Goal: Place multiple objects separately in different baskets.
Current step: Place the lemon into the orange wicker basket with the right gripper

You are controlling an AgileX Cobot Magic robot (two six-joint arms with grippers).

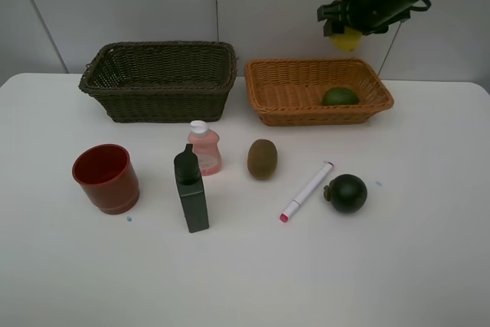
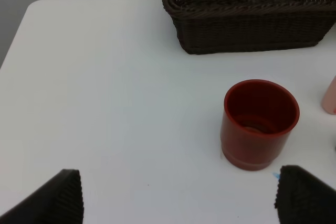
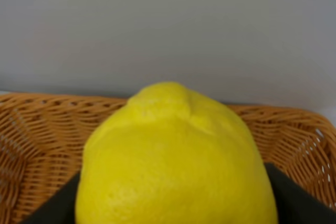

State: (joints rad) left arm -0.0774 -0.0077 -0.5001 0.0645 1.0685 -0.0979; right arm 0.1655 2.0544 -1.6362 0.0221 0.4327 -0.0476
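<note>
**Left gripper (image 2: 181, 199) spread wide over the white desk (image 2: 105, 87), red cup (image 2: 260, 124) ahead**

Its 2 dark fingertips (image 2: 59, 199) show at the near edge of the view, far apart from each other. The red cup stands upright on the desk with its mouth toward the camera, just beyond 1 fingertip and not touching it. A tiny blue mark (image 2: 275, 175) lies on the desk by the cup's base. Farther on sits the dark woven basket (image 2: 247, 19), well apart from the cup. A sliver of a pink bottle (image 2: 331, 95) shows near the cup.
</note>
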